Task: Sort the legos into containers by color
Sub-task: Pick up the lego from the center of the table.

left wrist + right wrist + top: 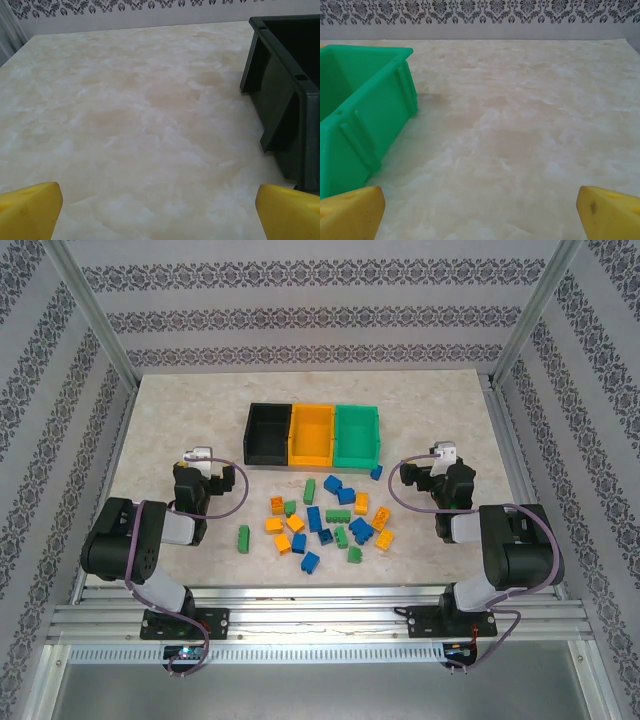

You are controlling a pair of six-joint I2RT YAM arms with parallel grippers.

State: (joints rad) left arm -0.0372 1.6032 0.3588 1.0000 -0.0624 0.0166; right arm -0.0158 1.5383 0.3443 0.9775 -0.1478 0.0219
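Checking in from the remote station: the table (pixel 180 410) is a pale beige marble-look slab, matte, with cloudy white patches, and all round it the walls carry grey-and-white striped damask wallpaper (pixel 320 300). Bare aluminium posts (pixel 95 325) slant up at the far corners, and a slotted rail (pixel 320 615) runs along the near edge where both arms are bolted. The containers (pixel 311 412) sit joined in a row at 12 o'clock on the slab: black bin (pixel 268 433), orange-yellow bin (pixel 311 433), green bin (pixel 357 433). The legos (pixel 325 525) lie scattered on the table at 6 o'clock from the bins, green, blue and orange mixed together. One blue stray (pixel 376 472) is just beside the green bin's near right corner, and a lone green one (pixel 243 538) lies at 9 o'clock of the pile. The left gripper (pixel 160 215) hangs over bare marble with its yellow fingers (pixel 30 207) spread wide and nothing between them, black bin at 3 o'clock. The right gripper (pixel 480 215) is spread just as wide, with the green bin at 9 o'clock.
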